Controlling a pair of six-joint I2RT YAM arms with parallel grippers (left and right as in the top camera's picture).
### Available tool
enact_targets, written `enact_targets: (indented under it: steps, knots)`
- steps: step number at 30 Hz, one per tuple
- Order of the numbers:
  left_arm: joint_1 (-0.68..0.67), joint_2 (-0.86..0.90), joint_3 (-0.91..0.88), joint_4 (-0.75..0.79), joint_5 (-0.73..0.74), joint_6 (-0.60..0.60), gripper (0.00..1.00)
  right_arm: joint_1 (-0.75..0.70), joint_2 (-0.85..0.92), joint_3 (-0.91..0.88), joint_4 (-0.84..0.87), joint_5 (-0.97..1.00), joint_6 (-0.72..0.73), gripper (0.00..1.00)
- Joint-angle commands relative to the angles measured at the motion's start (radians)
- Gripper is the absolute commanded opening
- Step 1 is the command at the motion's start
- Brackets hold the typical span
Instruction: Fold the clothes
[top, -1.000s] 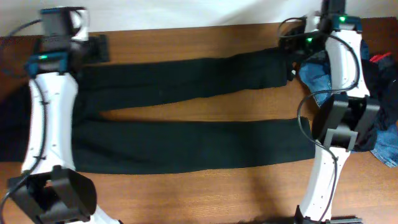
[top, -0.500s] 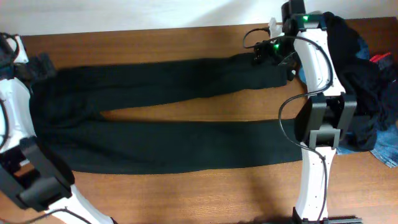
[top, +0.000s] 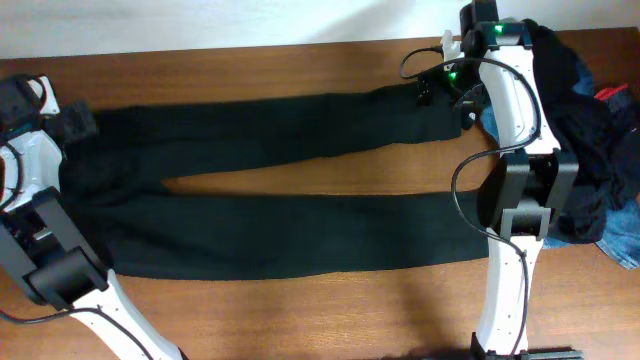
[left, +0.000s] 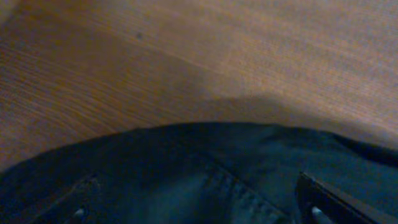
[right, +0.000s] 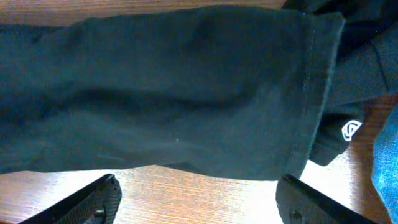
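- The brown wooden desk carries everything. One garment is laid out on it and one heap waits. As far as I can judge, the folding has barely begun.
- One pair of long black fabric trousers lies flat along the desk's length. Its waistband is at the left edge and its two hems point toward the right edge. The two legs are spread in a narrow V with bare wood between them. No fold shows in it, so the spreading looks done and all the folds are left.
- One crumpled dark fabric garment tops the heap at the right edge, near the far right corner. It is unsorted and not yet folded. Whether it is one piece or several I cannot tell.
- One pair of blue denim jeans shows beneath that heap at the right edge, also unfolded.
- One small red piece peeks out at the right edge. Too little of it shows to say more.
- There are two grippers. The left gripper hangs over the waistband at the left edge, with its fingers spread wide and nothing held. The right gripper hangs over the hem of the far leg, with its fingers wide apart and the cloth lying free below them.
- Nothing folded is visible on the desk.
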Motion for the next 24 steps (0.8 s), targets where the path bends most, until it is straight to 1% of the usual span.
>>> enact_targets:
  steps: [1, 4, 7, 10, 14, 17, 20, 22, 24]
  knots:
    - [0.008, 0.014, 0.059, -0.035, -0.003, 0.016, 0.99, -0.001, -0.004, 0.023, 0.004, 0.017, -0.014, 0.85]
    - [0.007, 0.014, 0.176, -0.163, -0.002, 0.01, 0.99, -0.001, -0.01, 0.045, 0.0, 0.018, -0.013, 0.86]
    - [0.002, 0.014, 0.337, -0.343, 0.013, -0.031, 0.99, 0.001, -0.026, 0.089, -0.014, 0.082, 0.027, 0.86]
    - [0.002, 0.014, 0.496, -0.505, 0.056, -0.056, 0.99, 0.006, -0.047, 0.166, -0.051, 0.136, 0.04, 0.88]
    - [0.002, 0.014, 0.652, -0.655, 0.08, -0.064, 0.99, 0.013, -0.052, 0.312, -0.111, 0.2, 0.048, 0.93]
    - [0.002, 0.014, 0.713, -0.758, 0.103, -0.064, 0.99, 0.016, -0.052, 0.399, -0.151, 0.204, 0.074, 0.95]
    - [0.002, 0.014, 0.719, -0.863, 0.132, -0.063, 0.99, 0.021, -0.053, 0.417, -0.184, 0.193, 0.08, 0.96]
    - [0.002, 0.02, 0.719, -0.909, 0.135, -0.06, 0.99, 0.027, -0.053, 0.417, -0.214, 0.193, 0.085, 0.96]
    - [0.002, 0.035, 0.719, -0.916, 0.13, -0.055, 0.99, 0.039, -0.052, 0.417, -0.25, 0.193, 0.084, 0.96]
